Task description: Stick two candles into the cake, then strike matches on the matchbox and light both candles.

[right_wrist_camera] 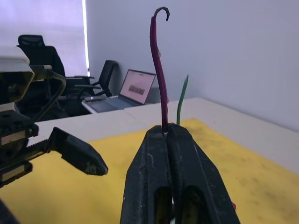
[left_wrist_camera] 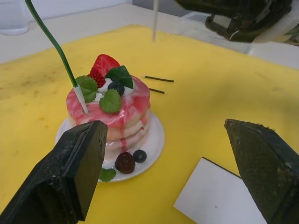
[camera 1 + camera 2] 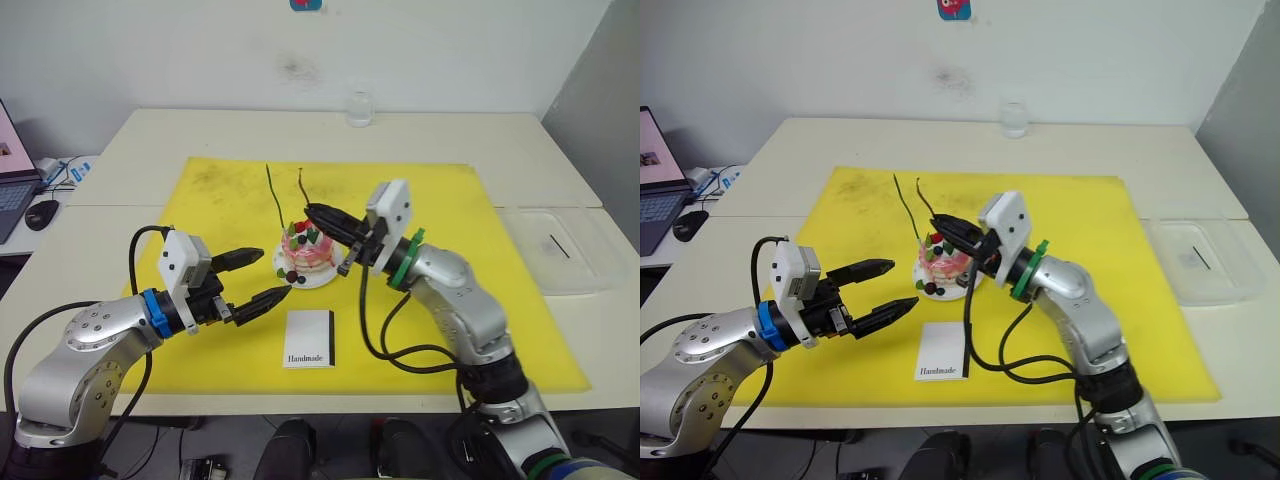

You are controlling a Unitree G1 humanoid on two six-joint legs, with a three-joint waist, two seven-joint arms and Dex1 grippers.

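The pink-and-white cake (image 3: 305, 252) sits on its white plate (image 3: 325, 276) on the yellow mat. The green candle (image 3: 276, 195) stands stuck in the cake's top, leaning. My right gripper (image 3: 312, 210) hovers just above the cake, shut on the reddish-brown candle (image 1: 159, 70). That candle's pale end (image 2: 153, 21) hangs down. My left gripper (image 3: 272, 274) is open at the cake's near-left side, holding nothing. The white matchbox (image 3: 310, 338) lies in front of the plate. Two dark matches (image 2: 159, 79) lie on the mat to the right of the cake.
The yellow mat (image 3: 450, 220) covers the table's middle. A glass (image 3: 359, 108) stands at the far edge. A clear plastic tray (image 3: 560, 250) lies to the right of the mat. A laptop (image 3: 10, 190) and a mouse (image 3: 42, 213) sit at the far left.
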